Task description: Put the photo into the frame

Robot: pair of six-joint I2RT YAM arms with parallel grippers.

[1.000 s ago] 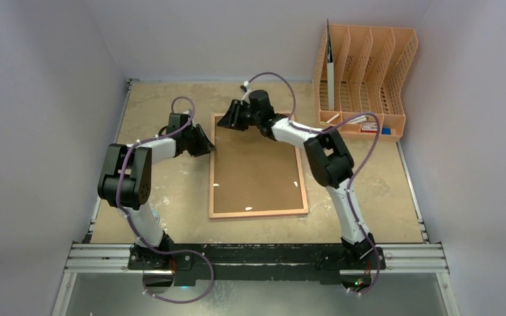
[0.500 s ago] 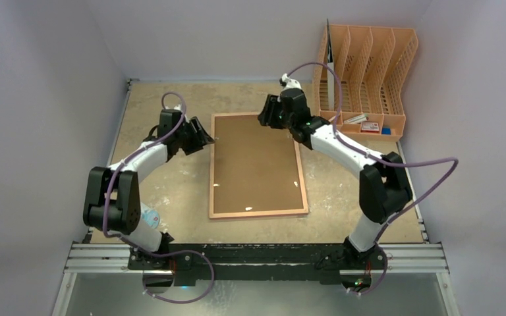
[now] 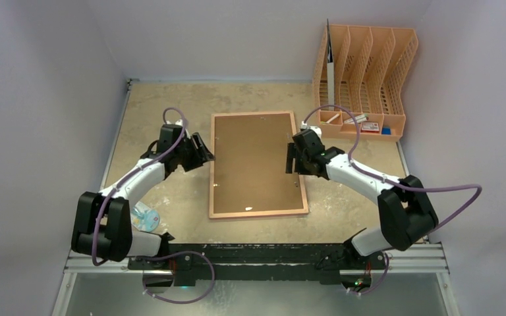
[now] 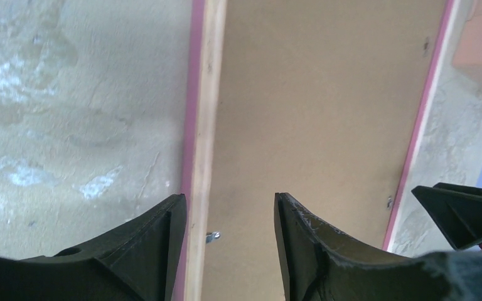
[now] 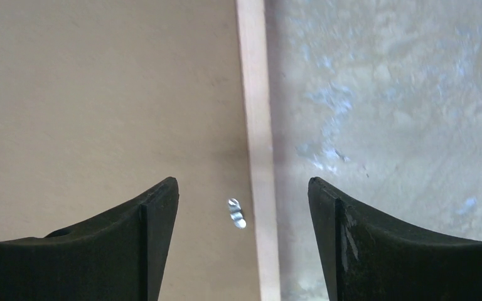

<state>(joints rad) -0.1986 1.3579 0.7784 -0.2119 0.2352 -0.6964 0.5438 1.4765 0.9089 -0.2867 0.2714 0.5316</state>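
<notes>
The frame lies back side up in the middle of the table, with a brown hardboard backing filling it. The photo is hidden. My left gripper is open at the frame's left edge. In the left wrist view its jaws straddle the pale wooden rail just above a small metal clip. My right gripper is open at the right edge. In the right wrist view it spans the rail and another clip. Neither gripper holds anything.
An orange file rack stands at the back right, with a thin upright sheet in its leftmost slot and small items at its foot. A pale plastic object lies by the left arm's base. Walls close in on three sides.
My right arm swung from the frame's far edge round to its right edge and its jaws opened wide. My left gripper opened and shifted a little along the left edge.
</notes>
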